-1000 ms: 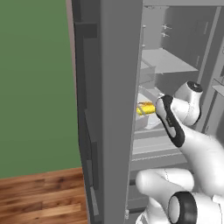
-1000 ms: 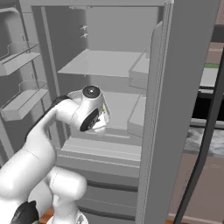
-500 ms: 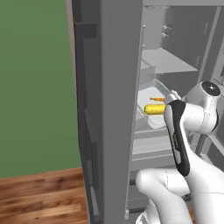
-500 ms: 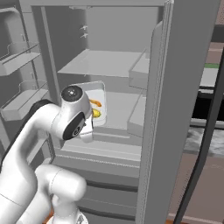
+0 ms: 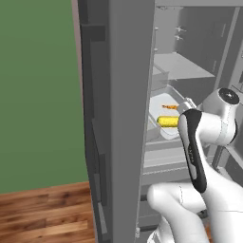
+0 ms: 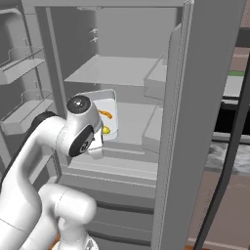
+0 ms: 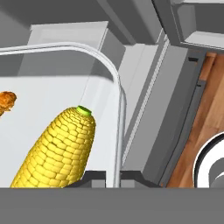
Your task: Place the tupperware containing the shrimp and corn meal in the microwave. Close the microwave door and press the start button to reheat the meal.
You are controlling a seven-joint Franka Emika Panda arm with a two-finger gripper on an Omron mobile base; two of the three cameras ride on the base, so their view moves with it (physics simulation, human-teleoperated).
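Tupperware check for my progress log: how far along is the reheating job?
Done: the pincer is shut on the tupperware rim, with corn and shrimp inside. In hand: carrying it at the open fridge. Left: placing it in the microwave, closing the door, pressing start.

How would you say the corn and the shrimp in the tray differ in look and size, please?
The corn is bright yellow, while the shrimp is orange. The corn is a thick, straight cob; the shrimp looks thin and slightly curved. The corn is clearly the bigger piece. Both lie inside the white tupperware.
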